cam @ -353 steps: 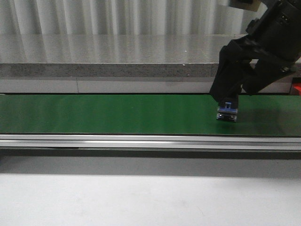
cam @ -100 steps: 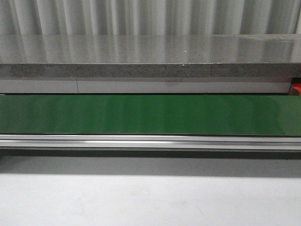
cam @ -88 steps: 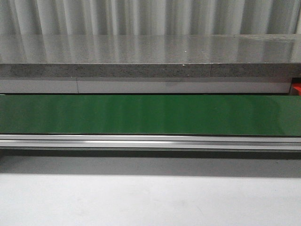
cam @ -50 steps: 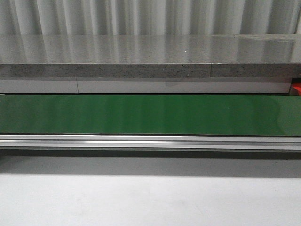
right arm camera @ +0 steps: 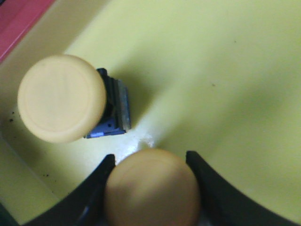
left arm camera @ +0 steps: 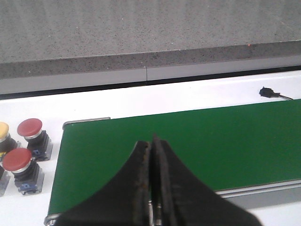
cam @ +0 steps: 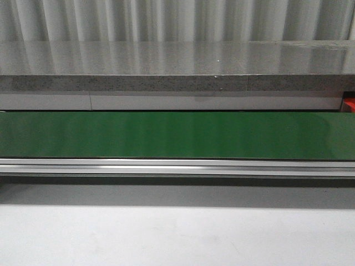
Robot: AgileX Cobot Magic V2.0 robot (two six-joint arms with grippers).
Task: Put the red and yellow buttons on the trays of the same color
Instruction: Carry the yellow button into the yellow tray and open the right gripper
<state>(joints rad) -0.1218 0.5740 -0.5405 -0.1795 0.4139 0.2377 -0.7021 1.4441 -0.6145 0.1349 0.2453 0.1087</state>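
two yellow buttons (right arm camera: 61, 98) in yellow tray (right arm camera: 225, 70)

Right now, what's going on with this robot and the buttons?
The right gripper is over the yellow tray, with a yellow mushroom-head push button between its fingers, beside another yellow button already sitting in the tray. The left gripper is shut and empty above the green conveyor belt. Two red push buttons and part of a yellow one sit beside the belt's end. In the front view the belt carries nothing.
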